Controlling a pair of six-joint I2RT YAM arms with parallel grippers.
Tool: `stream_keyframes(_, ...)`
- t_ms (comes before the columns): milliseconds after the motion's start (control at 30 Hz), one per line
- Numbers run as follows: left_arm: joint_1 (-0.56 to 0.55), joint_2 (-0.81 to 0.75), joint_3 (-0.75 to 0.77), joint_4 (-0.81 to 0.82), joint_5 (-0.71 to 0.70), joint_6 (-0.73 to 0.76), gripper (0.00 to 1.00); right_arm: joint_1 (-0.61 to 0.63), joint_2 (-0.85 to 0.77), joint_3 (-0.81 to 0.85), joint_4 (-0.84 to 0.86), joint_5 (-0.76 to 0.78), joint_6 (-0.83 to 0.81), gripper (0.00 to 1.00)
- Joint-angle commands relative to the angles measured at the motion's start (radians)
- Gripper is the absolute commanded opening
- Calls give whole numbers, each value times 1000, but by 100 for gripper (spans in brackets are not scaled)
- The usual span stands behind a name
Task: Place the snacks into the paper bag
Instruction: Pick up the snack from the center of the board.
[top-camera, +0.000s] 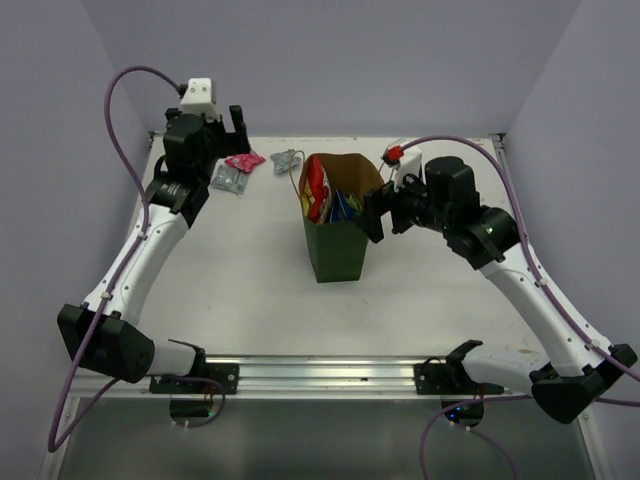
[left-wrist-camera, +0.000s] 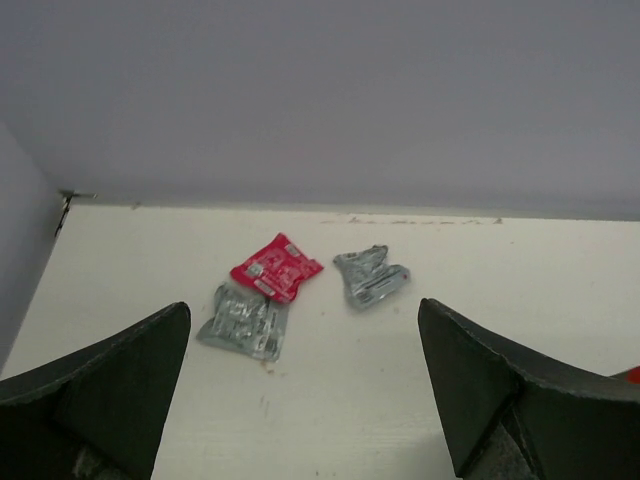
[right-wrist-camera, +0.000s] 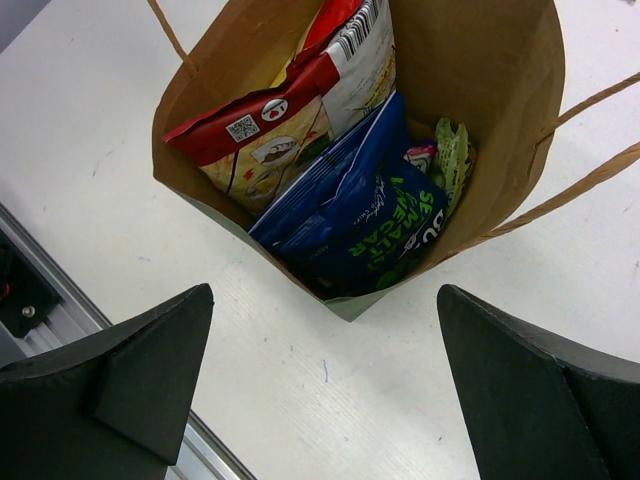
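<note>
The dark green paper bag (top-camera: 338, 245) stands upright mid-table, its brown inside (right-wrist-camera: 480, 90) open to the right wrist view. In it are the white-red-yellow chip bag (right-wrist-camera: 290, 110), a blue packet (right-wrist-camera: 365, 225) and a green packet (right-wrist-camera: 452, 155). On the table at the back left lie a pink packet (left-wrist-camera: 276, 267), a silver-grey foil packet (left-wrist-camera: 242, 320) and a second silver-grey packet (left-wrist-camera: 370, 277). My left gripper (left-wrist-camera: 305, 400) is open and empty, above and short of these packets. My right gripper (right-wrist-camera: 325, 390) is open and empty, beside the bag's right side.
The back wall (left-wrist-camera: 320, 100) rises just behind the loose packets. The left wall (left-wrist-camera: 15, 230) is close to them. The bag's tan loop handles (right-wrist-camera: 580, 140) hang outward to both sides. A metal rail (top-camera: 320, 372) runs along the table's near edge.
</note>
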Motion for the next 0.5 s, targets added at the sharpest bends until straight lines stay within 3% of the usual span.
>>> stream_keyframes(0, 69, -61, -53, -3, -26, -102, 100, -1, -23, -6, 23, -19, 1, 98)
stream_keyframes(467, 349, 109, -167, -20, 136, -241, 100, -1, -21, -12, 33, -30, 7, 98)
